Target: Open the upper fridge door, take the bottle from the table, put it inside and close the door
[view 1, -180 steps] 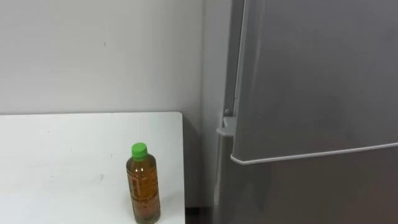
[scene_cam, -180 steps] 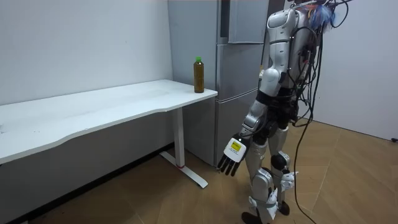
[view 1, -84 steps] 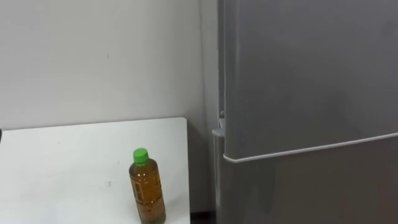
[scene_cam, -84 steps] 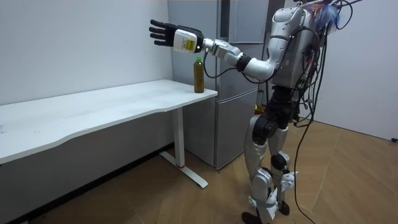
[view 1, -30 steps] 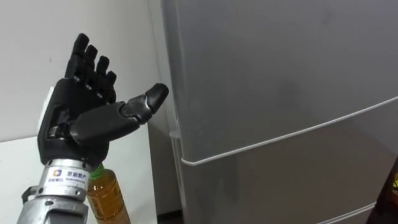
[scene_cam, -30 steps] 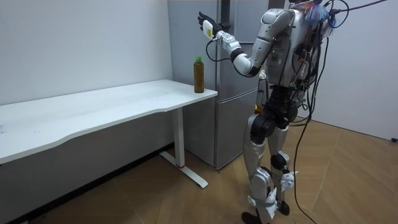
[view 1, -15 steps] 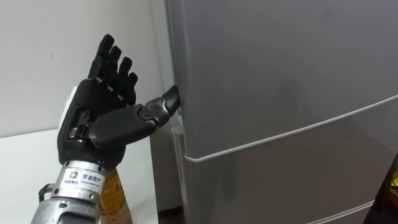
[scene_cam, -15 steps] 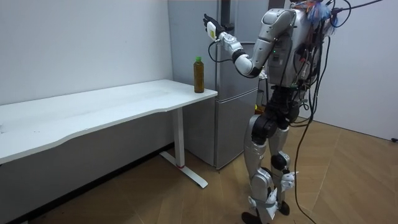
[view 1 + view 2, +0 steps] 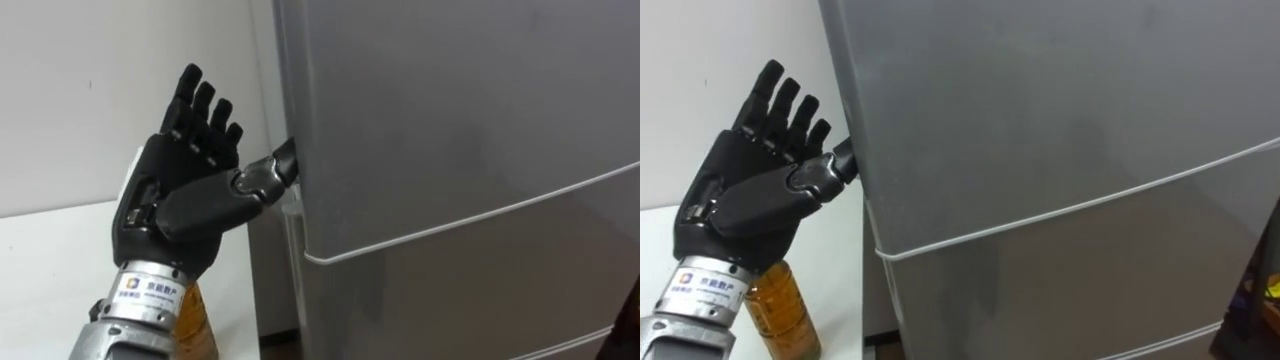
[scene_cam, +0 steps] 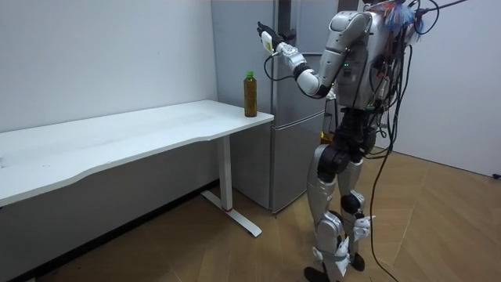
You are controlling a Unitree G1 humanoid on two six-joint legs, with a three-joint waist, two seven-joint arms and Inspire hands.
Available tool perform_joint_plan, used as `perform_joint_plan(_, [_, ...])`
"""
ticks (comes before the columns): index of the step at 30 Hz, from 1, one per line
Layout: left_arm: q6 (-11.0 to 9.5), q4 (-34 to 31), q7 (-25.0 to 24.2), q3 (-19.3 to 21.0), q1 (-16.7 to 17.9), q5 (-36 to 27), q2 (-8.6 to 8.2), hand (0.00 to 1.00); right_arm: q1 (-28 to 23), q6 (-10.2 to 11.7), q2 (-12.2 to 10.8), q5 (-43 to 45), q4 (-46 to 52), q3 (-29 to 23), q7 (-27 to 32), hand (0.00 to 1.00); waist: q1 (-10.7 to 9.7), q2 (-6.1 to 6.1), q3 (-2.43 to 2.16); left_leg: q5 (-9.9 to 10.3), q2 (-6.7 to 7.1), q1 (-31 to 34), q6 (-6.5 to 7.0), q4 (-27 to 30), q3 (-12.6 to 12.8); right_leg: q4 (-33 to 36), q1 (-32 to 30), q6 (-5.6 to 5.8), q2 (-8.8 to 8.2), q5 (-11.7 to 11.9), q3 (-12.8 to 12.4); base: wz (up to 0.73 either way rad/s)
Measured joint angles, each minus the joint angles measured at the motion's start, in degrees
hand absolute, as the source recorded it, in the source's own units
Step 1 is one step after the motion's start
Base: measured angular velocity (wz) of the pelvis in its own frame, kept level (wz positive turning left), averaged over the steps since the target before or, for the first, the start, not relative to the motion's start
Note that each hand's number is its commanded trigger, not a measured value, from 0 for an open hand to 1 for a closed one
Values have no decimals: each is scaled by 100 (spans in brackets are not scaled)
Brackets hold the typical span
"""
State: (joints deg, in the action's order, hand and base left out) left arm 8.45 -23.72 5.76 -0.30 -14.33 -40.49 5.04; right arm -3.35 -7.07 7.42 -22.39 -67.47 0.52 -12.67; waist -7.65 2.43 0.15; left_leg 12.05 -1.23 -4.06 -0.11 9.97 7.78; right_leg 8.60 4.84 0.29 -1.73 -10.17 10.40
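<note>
Thumb of the wide-open left robot hand [image 9: 185, 205] meets the fridge [image 9: 450, 150] door's edge; room view shows the bottle [image 10: 250, 94] upright on the desk [image 10: 156, 129].

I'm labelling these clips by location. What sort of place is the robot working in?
Likely a plain test room or office corner rather than a fitted kitchen: a tall grey fridge stands beside a long white table bearing one bottle, with bare walls and a wood-pattern floor.
</note>
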Motion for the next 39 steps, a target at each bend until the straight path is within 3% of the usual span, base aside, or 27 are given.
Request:
perform_joint_plan(30, [26,-190,-561,-150,52,7,40,0,-4,2,102,9,34,203,-78,0,34,70,-43,-1,7,181,2,134,-27,12,-57,3,-21,13,78,1])
perform_joint_plan(39, [27,-241,-924,-539,262,-78,90,0,-10,13,123,-8,28,201,-130,0,20,80,-45,-7,12,133,13,135,-22,-13,4,5,-26,12,72,0])
